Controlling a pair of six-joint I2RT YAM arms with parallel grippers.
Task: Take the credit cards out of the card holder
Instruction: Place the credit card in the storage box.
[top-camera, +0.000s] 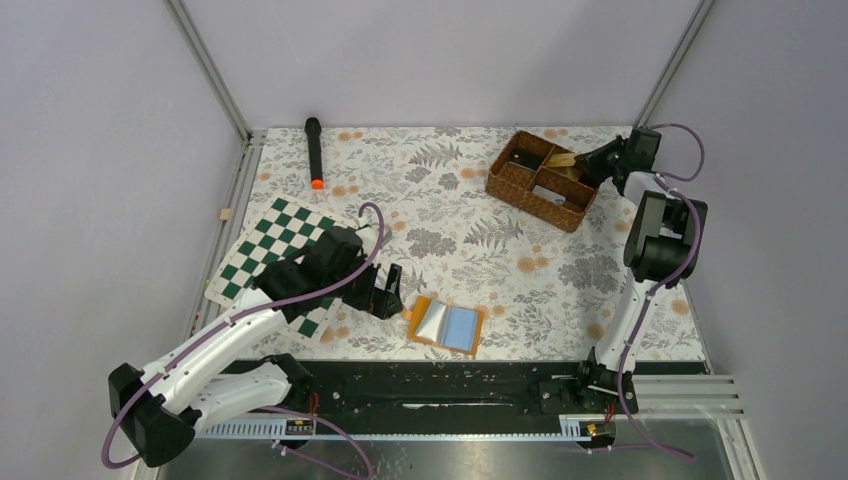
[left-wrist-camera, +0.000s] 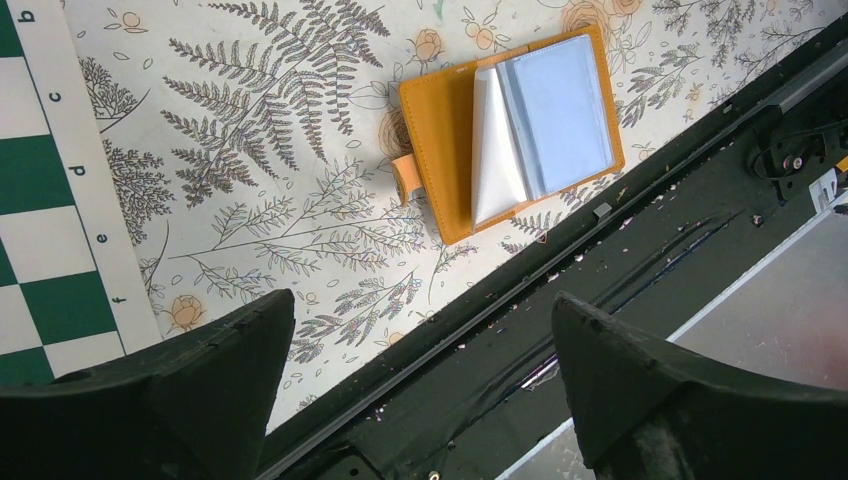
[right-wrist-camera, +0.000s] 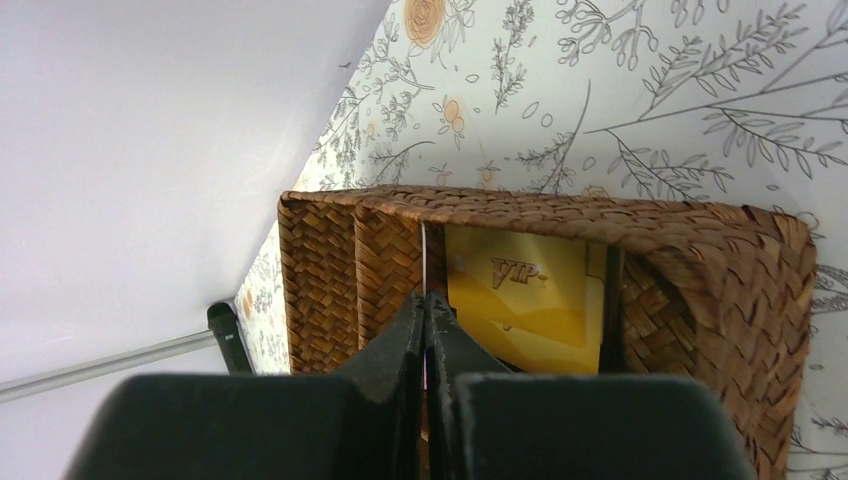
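Note:
The orange-tan card holder (top-camera: 424, 318) lies open on the floral cloth near the front edge. It also shows in the left wrist view (left-wrist-camera: 436, 150), with a white sleeve flap and a light blue card (left-wrist-camera: 558, 108) in its right half. My left gripper (top-camera: 388, 290) is open and empty, just left of the holder; in its wrist view (left-wrist-camera: 422, 300) the fingers stand wide apart. My right gripper (top-camera: 582, 160) is over the wicker basket (top-camera: 520, 185), shut on a thin card seen edge-on (right-wrist-camera: 424, 262). A yellow-beige card printed "VIP" (right-wrist-camera: 515, 290) lies in the basket compartment.
A green-and-white chessboard mat (top-camera: 270, 250) lies under the left arm. A black microphone with an orange tip (top-camera: 314, 150) lies at the back left. A black rail (top-camera: 440, 385) runs along the front edge. The basket (right-wrist-camera: 730, 270) sits at the back right by the wall.

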